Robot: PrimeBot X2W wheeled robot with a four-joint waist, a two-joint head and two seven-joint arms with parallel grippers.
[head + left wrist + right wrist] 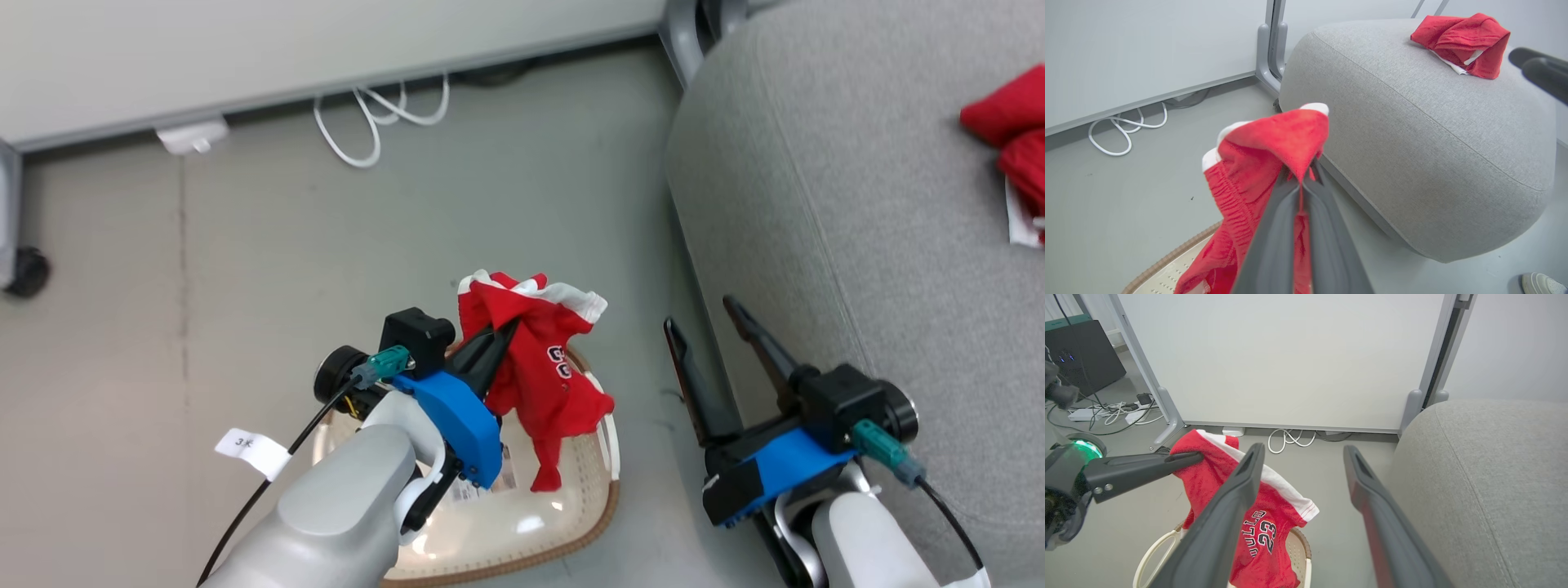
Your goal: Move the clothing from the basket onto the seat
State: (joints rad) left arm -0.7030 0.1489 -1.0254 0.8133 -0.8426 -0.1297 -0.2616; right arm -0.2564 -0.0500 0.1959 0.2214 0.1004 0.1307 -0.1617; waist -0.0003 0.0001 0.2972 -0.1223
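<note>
Clothing: 1 red garment [539,359], printed 23, hangs over the basket [584,506], clamped at its upper part between the shut fingers of the left gripper [500,336]. A 2nd garment [1012,147] lies on the seat [857,204]. Beside the seat, the right gripper [700,313] hovers with fingers spread apart, holding nothing.

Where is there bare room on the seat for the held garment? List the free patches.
Free: on the seat, the broad grey stretch between its rounded floor-side edge and the red garment lying at the head view's right edge. Crowded: around that garment, and the edge beside the open right gripper.
</note>
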